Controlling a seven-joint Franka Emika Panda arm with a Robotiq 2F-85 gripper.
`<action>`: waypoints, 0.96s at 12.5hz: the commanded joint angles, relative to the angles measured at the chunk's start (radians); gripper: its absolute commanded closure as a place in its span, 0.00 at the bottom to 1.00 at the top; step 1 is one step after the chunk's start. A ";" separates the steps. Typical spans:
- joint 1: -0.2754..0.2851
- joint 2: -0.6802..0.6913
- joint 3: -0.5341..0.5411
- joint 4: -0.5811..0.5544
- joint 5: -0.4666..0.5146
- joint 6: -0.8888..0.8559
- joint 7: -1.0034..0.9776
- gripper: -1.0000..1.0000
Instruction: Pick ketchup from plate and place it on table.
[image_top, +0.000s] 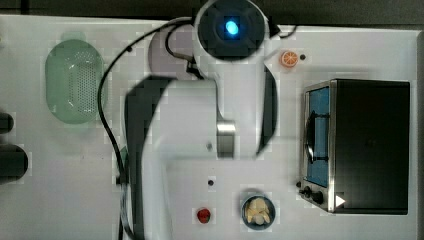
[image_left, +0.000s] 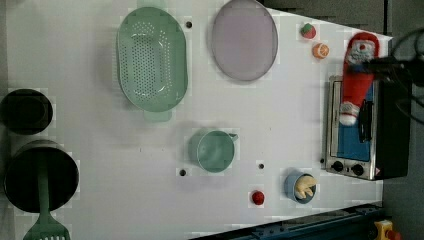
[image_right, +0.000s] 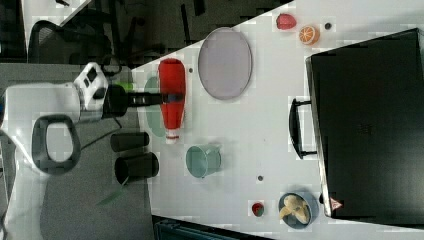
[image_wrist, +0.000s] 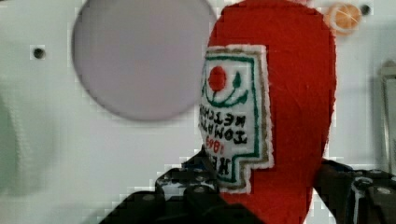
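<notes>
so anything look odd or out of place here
Nothing spilled or damaged. The one unusual sight: the red plush ketchup bottle hangs sideways in the air, clamped in the tool, off the now bare lilac-grey round plate.

The fingers (image_right: 165, 97) clamp the red ketchup (image_right: 172, 100) beside the bare plate (image_right: 225, 63), above the table (image_right: 260, 130).

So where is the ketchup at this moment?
The ketchup is held in the gripper, off the plate and to the right view's left of it.
</notes>
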 joint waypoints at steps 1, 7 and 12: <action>-0.033 0.015 -0.031 -0.207 0.021 0.062 -0.022 0.37; -0.033 0.016 -0.043 -0.514 0.093 0.461 -0.022 0.37; -0.029 0.161 -0.032 -0.576 0.093 0.684 -0.019 0.37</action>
